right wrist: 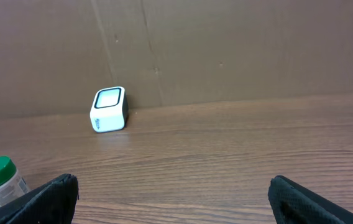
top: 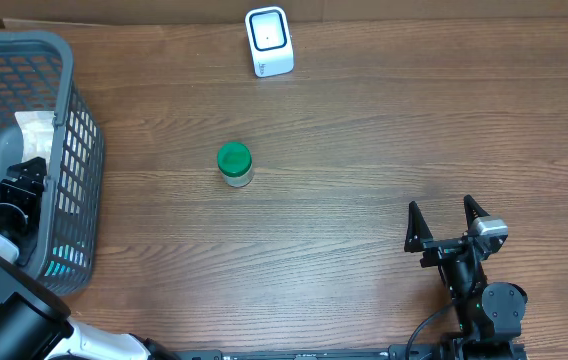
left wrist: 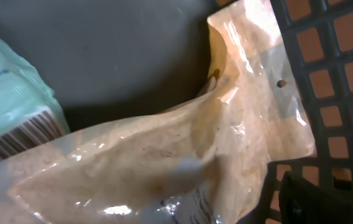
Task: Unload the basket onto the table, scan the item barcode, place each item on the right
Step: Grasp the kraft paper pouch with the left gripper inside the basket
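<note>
The scan looks barely begun: nothing is lifted and nothing is near the white barcode scanner (top: 269, 40), which stands at the top centre of the bench (top: 364, 150), well apart from both arms. The left hand (top: 26, 178) is down inside the grey mesh basket (top: 64, 110) at the left edge, so the step in hand is probably picking out an item. Its jaws stand mostly open, but whether they touch anything cannot be told. The right hand (top: 442, 210) at the lower right is spread wide and holds nothing. Grasping, carrying to the scanner and showing the code are all left to do. The overhead view gives the layout, including a green-lidded jar (top: 234, 163) standing upright alone in mid-bench, but shows little of the basket's contents. The left wrist view fills that gap: a clear bag of tan powder (left wrist: 183, 155) lies across the middle of the frame, and at the left edge a pale teal packet (left wrist: 9, 106) shows a printed barcode (left wrist: 21, 134). The right wrist view shows the scanner's face and the jar low on the left.
</note>
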You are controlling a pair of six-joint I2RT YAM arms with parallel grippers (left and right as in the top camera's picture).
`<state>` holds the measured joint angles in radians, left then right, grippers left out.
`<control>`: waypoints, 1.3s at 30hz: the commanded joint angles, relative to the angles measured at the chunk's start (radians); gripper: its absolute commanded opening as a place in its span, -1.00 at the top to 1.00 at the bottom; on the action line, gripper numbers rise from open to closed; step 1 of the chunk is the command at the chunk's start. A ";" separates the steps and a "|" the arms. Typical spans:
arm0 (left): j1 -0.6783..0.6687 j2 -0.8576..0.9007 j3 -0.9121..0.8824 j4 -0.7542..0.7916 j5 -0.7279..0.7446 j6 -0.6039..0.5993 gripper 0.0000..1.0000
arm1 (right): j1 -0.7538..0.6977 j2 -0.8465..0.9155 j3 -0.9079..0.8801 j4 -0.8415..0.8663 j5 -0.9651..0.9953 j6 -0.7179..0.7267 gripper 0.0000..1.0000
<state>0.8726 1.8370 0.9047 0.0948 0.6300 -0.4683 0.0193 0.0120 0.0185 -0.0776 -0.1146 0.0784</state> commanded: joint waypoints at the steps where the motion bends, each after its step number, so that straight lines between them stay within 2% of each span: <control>1: -0.011 0.092 -0.072 -0.049 0.054 -0.011 -0.63 | -0.006 -0.007 -0.011 0.005 0.012 0.000 -1.00; 3: -0.014 0.092 -0.072 -0.011 0.147 -0.011 -0.64 | -0.006 -0.007 -0.011 0.005 0.012 0.000 -1.00; 6: -0.021 0.092 -0.072 0.042 0.209 -0.012 -0.64 | -0.006 -0.007 -0.011 0.005 0.012 0.000 -1.00; 8: -0.029 0.092 -0.072 0.043 0.170 -0.011 -0.68 | -0.006 -0.007 -0.011 0.005 0.012 0.000 -1.00; 11: -0.057 0.092 -0.072 0.034 0.029 -0.011 -0.73 | -0.006 -0.007 -0.011 0.005 0.012 0.000 -1.00; 14: -0.079 0.092 -0.072 0.044 -0.013 -0.011 -0.70 | -0.006 -0.007 -0.011 0.005 0.012 0.000 -1.00; 17: -0.090 0.092 -0.072 0.063 -0.008 -0.011 -0.41 | -0.006 -0.007 -0.011 0.005 0.012 0.000 -1.00; 19: -0.092 0.092 -0.072 0.068 -0.008 -0.011 -0.08 | -0.006 -0.007 -0.011 0.005 0.012 0.000 -1.00; 20: -0.092 0.092 -0.071 0.074 -0.008 -0.011 0.18 | -0.006 -0.007 -0.011 0.005 0.012 0.000 -1.00; 21: -0.092 0.092 -0.071 0.075 -0.003 -0.011 0.27 | -0.006 -0.007 -0.011 0.005 0.012 0.000 -1.00; 27: -0.092 0.092 -0.070 0.118 0.114 -0.013 0.43 | -0.006 -0.007 -0.011 0.005 0.012 0.000 -1.00; 33: -0.092 0.066 -0.061 0.229 0.264 -0.177 0.49 | -0.006 -0.007 -0.011 0.005 0.012 0.000 -1.00; 39: -0.092 -0.043 -0.032 0.258 0.302 -0.273 0.62 | -0.006 -0.007 -0.011 0.005 0.012 0.000 -1.00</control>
<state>0.7971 1.8874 0.8490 0.3405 0.8467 -0.6571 0.0193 0.0120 0.0189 -0.0776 -0.1146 0.0788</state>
